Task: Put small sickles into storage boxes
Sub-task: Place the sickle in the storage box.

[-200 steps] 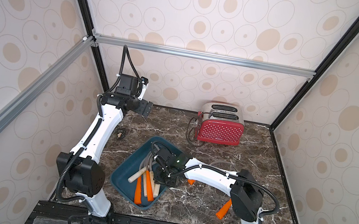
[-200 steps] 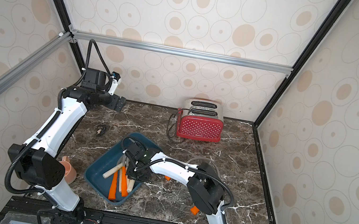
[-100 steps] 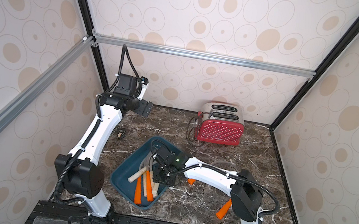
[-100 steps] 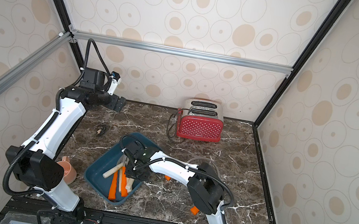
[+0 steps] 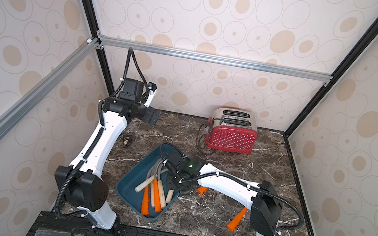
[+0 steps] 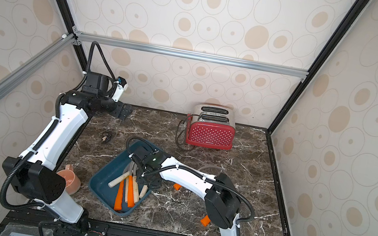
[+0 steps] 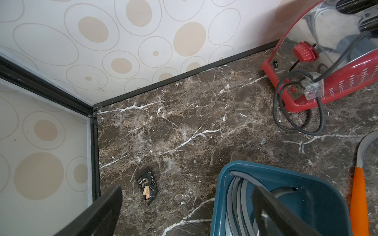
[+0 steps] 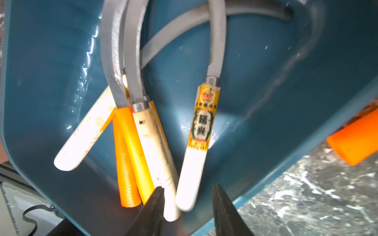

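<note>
Marble tabletop [image 5: 218, 215], teal tray [image 5: 135, 178] holding wooden and orange-handled sickles [image 5: 156, 194], blades [image 8: 132, 61] overlapping

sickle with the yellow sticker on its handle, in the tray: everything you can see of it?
The stickered sickle has a pale wooden handle, yellow printed sticker near the blade end, metal ferrule, and curved grey serrated blade. It lies in the teal tray, blade crossing another blade, a second pale handle alongside. Its butt end sits between the parted jaws of the right gripper, which look clear of it.
</note>
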Available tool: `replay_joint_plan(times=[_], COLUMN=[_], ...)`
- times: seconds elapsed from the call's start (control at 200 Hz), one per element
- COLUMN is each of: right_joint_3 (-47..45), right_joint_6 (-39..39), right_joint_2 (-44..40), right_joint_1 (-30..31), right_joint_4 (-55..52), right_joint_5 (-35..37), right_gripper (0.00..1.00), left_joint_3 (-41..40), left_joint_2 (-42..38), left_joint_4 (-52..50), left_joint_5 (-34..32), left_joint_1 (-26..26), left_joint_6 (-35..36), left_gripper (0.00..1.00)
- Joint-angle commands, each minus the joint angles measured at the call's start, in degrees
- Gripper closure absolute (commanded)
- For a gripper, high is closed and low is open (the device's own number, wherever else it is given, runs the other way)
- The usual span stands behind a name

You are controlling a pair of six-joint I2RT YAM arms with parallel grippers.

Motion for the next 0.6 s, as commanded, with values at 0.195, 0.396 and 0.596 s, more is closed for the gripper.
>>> replay_joint_plan(times=[0.195,0.396,0.596], right_joint_3=[6.68,5.64,0.84], right_joint_6=[-5.49,-5.49,-5.62], right_joint_2=[1.65,0.98,-3.91], right_joint_1=[-1.18,-1.60,-2.00], right_joint_4=[-7.50,-8.11,-6.91], right_joint_5=[1.54,-1.04,2.46], right_gripper=[0.57,0.57,0.56], left_joint_3=[4.22,7.09,9.02], left_joint_2=[-0.21,2.39,3.43], left_joint_4=[-2.96,-3.53,-3.97], left_joint_5=[3.66,6.25,4.78], left_joint_1=[0.29,0.31,0.34], left_joint_6=[1.07,-0.47,0.29], left_gripper=[0.01,0.01,0.01])
